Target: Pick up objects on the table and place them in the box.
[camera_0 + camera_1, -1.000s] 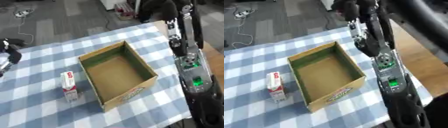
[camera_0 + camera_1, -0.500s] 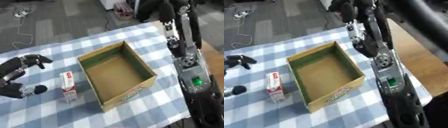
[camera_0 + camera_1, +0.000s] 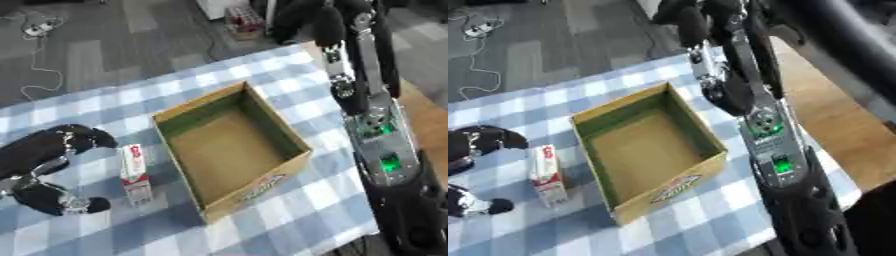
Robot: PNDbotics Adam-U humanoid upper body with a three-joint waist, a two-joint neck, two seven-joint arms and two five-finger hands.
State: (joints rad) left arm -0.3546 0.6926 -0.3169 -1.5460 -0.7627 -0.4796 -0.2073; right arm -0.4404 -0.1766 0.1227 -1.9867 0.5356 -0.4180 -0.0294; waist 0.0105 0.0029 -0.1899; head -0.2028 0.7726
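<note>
Carton (image 3: 134, 172), one small white-and-red box lying just left of the single cardboard box (image 3: 229, 150), centre frame on my blue checked tablecloth (image 3: 79, 107). Its print is too blurred to read, as is the red-and-green logo on the box's near wall. My left hand (image 3: 48, 165) sits at the left edge, fingers curved above and thumb below the carton's left side, holding nothing, not touching that I can tell. My right arm (image 3: 376, 130) runs down the right side, its hand at the top. Cloth lies bare at upper left.
</note>
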